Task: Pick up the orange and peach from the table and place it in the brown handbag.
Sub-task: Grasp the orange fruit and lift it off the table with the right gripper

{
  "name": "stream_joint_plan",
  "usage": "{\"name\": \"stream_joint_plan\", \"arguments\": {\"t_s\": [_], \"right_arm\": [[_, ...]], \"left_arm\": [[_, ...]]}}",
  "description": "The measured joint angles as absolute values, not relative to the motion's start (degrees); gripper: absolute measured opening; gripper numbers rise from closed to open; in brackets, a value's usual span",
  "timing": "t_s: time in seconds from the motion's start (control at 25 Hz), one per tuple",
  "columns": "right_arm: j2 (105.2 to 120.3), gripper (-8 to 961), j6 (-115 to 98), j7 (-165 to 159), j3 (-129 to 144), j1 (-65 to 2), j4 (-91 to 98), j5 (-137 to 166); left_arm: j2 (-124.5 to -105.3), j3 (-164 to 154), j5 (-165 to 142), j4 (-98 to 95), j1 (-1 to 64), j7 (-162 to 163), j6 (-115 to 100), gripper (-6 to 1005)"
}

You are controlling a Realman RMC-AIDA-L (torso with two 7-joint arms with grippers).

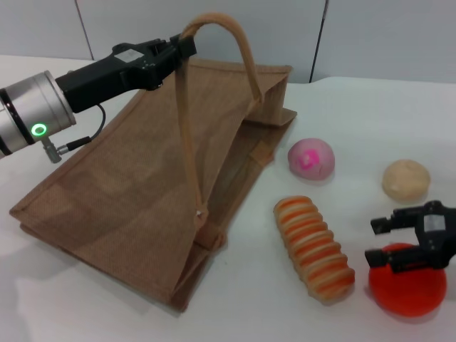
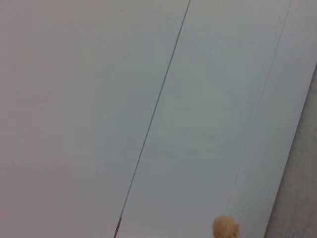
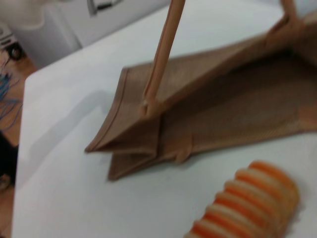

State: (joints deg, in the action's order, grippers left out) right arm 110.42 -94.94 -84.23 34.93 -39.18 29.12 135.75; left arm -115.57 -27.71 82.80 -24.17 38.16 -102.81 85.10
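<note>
While the left gripper [image 1: 187, 47] pinches the strap of the tan woven jute handbag [image 1: 135, 192] at ten o'clock, the right gripper [image 1: 393, 241], jaws spread and empty, hovers over the smooth orange-red ball [image 1: 407, 288] at five o'clock. It should centre before closing. The pink blotched peach [image 1: 311, 158] waits at two o'clock.

The brown handbag [image 3: 233, 94] lies flat on the white bench [image 3: 69, 163], its open mouth facing the camera, the upper panel lifted clear of the lower one. One strap handle [image 3: 166, 47] rises taut and near upright from its stitched anchor at the mouth edge and runs out of frame. A striped ridged piece [image 3: 247, 206], orange and cream, lies on the bench near the bag, apart from it. Background is blurred.
</note>
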Motion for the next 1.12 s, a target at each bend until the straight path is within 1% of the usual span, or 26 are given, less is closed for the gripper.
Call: {"name": "stream_joint_plan", "arguments": {"t_s": [0.76, 1.0, 1.12], "right_arm": [[110.65, 752, -95.94, -90.95, 34.49, -38.7, 33.97, 143.9], [111.4, 752, -96.01, -90.98, 34.6, -38.09, 36.18, 144.02], [111.81, 631, -96.18, -91.0, 34.6, -37.71, 37.47, 144.04]], "left_arm": [[-115.04, -27.62, 82.96, -24.1, 38.05, -102.56, 86.14, 120], [-115.05, -27.6, 82.97, -24.14, 37.96, -102.56, 86.22, 120], [-115.05, -27.55, 82.97, -24.17, 37.87, -102.56, 86.23, 120]]}}
